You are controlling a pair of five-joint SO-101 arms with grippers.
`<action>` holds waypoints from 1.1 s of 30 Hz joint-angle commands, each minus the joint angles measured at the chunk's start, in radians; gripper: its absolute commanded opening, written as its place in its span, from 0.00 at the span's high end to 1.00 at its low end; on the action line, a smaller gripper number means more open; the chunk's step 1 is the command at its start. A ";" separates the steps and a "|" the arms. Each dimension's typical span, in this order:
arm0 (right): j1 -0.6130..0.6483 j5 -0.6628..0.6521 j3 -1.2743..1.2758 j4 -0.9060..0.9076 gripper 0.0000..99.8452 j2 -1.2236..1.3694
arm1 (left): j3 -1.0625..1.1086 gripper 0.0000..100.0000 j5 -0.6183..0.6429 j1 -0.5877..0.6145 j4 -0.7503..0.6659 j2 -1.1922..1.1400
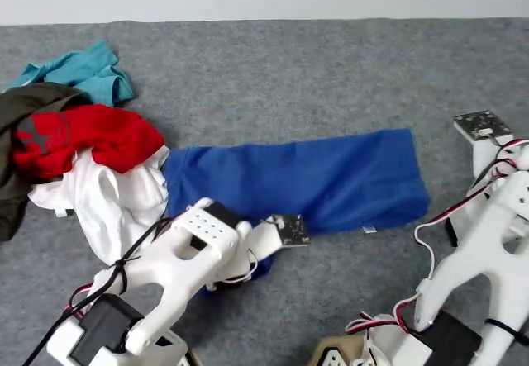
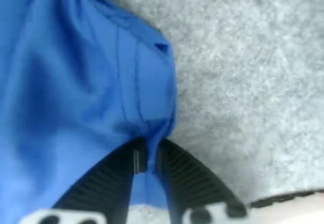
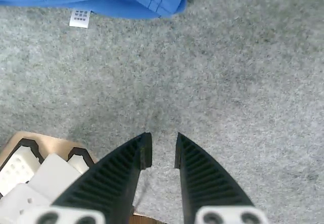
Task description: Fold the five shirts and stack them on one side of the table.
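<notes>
Blue shirt [image 1: 331, 180] lies flat as one long band across the middle of the grey table [image 1: 314, 60], with its long axis running from side to side in front of both arms. The left gripper [image 2: 149, 150] is at the near corner of the left end, its jaws pressed together on a fold of the blue cloth. It is probably a hem or a sleeve edge, but the close view does not let me decide. The right gripper [image 3: 162, 148] hangs over bare table just beside the other end, near the white label [image 3: 80, 17], jaws only a little apart and holding nothing. So each arm is nearer to one end. The red shirt [image 1: 91, 139], white shirt [image 1: 107, 197], teal shirt [image 1: 83, 73] and dark shirt [image 1: 21, 135] wait in a heap just beside the left end.
</notes>
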State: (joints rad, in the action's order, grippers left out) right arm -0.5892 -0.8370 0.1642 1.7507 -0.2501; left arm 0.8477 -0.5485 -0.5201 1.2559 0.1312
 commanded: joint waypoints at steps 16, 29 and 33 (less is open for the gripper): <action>-0.004 -0.009 -0.008 0.035 0.91 -0.038 | -0.358 1.00 0.008 0.029 0.112 0.003; 0.013 -0.009 -0.006 0.033 0.91 -0.038 | -0.363 1.00 -0.018 0.101 0.077 0.005; 0.027 -0.008 -0.006 0.035 0.91 -0.038 | -0.363 1.00 -0.018 0.103 0.025 0.005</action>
State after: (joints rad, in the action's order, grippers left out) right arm -0.5785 -0.8385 0.1642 1.7507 -0.2501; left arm 0.5255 -0.5516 -0.4235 1.3203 0.1297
